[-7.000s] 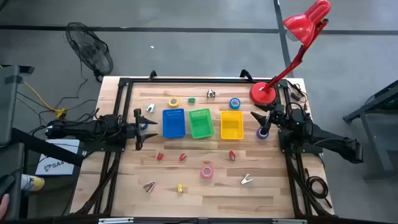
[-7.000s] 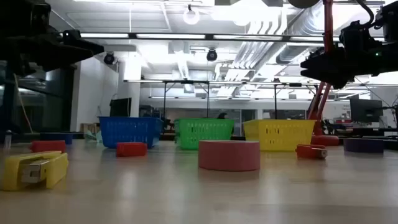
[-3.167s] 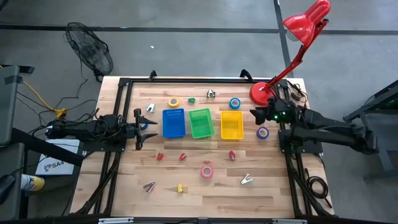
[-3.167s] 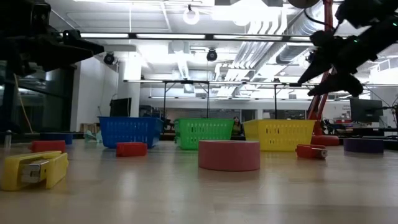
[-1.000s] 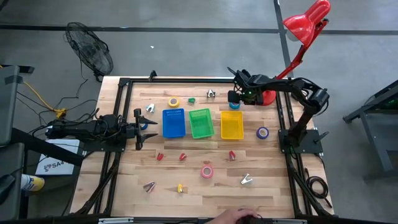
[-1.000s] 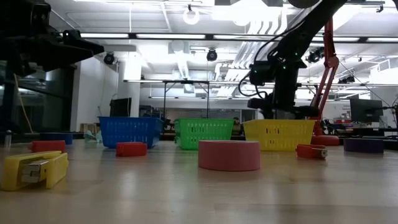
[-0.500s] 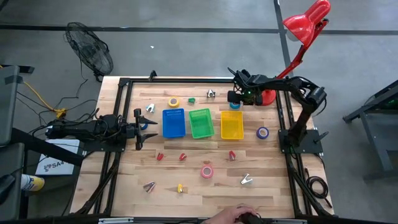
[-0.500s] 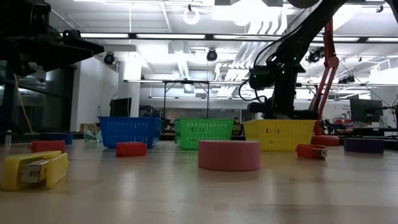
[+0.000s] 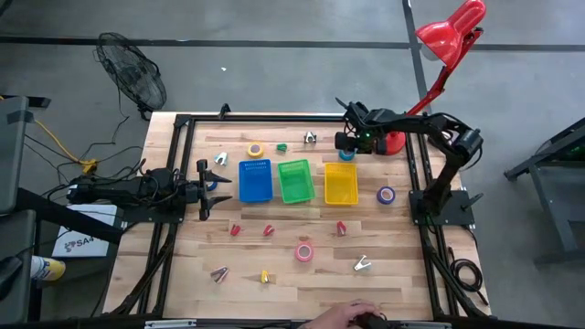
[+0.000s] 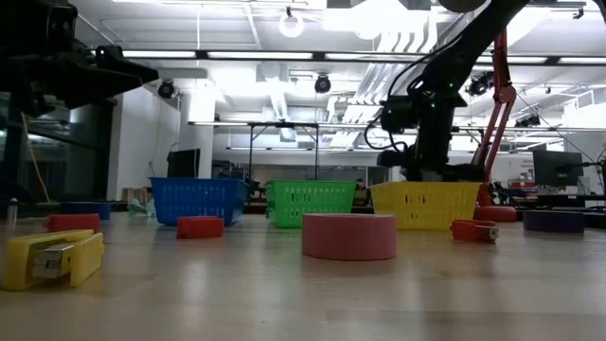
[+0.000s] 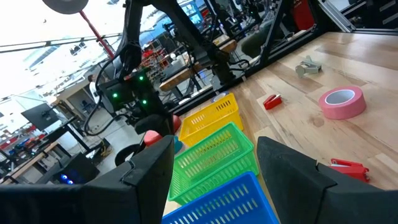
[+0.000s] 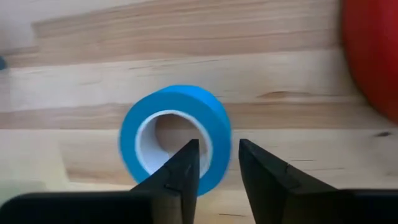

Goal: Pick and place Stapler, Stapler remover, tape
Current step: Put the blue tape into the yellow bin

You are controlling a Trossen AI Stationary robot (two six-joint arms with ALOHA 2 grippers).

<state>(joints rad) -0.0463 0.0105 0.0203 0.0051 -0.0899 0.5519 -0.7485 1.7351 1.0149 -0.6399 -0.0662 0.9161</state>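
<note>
R gripper (image 12: 214, 163) sits right over the blue tape roll (image 12: 176, 138) at the table's far edge, just behind the yellow bin (image 9: 340, 184) – fingers slightly apart, straddling the roll's near wall – so next is straight down; L gripper (image 9: 203, 190) idles spread beside blue bin (image 9: 255, 181).

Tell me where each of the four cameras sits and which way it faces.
High view: overhead, straight down on the wooden table and both arms.
Low view: tabletop height, level past the pink tape roll; arms above.
Left wrist: across the three plastic bins; left gripper open.
Right wrist: down on the blue tape roll, right gripper nearly closed.
Low and left wrist share the pink roll.
</note>
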